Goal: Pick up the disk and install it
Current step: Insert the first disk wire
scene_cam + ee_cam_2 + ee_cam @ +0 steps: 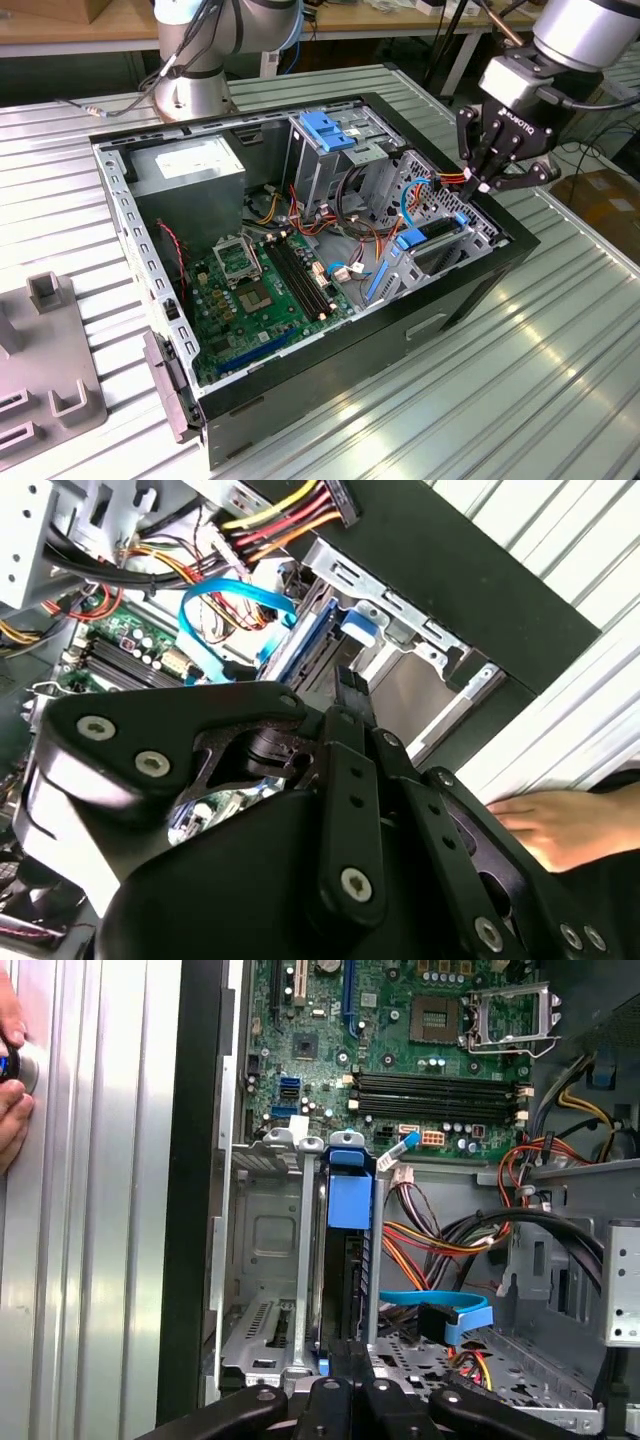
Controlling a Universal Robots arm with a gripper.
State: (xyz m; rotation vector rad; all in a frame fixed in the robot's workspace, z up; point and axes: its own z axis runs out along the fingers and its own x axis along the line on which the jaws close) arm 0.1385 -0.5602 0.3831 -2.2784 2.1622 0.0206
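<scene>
The arm [585, 35] enters at the exterior view's upper right. The black gripper [482, 185] points straight down. In both wrist views its fingers [350, 742] lie together at the tips, with no gap between them.

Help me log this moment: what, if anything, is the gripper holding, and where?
Nothing that shows: the gripper, jaws shut empty, is close to the disk standing in the drive cage.
</scene>
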